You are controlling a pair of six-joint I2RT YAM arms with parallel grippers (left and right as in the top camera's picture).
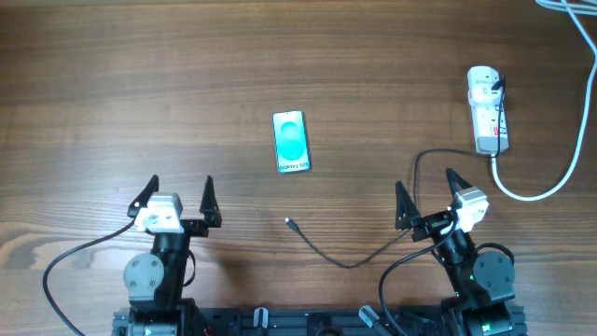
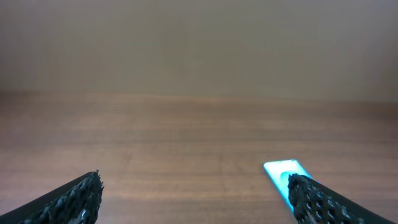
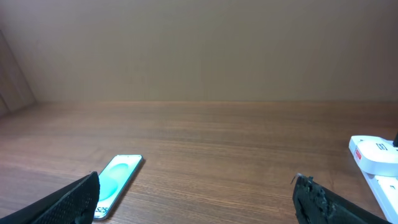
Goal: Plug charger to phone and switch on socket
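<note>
The phone point(image 1: 291, 142) lies flat mid-table, its cyan screen up and its white text band toward me. It also shows in the left wrist view point(image 2: 280, 171) and the right wrist view point(image 3: 118, 177). The charger cable point(image 1: 347, 259) is thin and dark; its metal tip point(image 1: 288, 222) lies below the phone, and it runs right and up to a black plug in the socket point(image 1: 486, 108). The socket, a white strip with red markings, also shows at the right edge of the right wrist view point(image 3: 376, 155). My left gripper point(image 1: 179, 193) and right gripper point(image 1: 427, 187) are both open and empty near the front edge.
The socket's thick white cord point(image 1: 560, 177) loops down and up the right side to the top right corner. The wooden table point(image 1: 140, 84) spreads around the objects.
</note>
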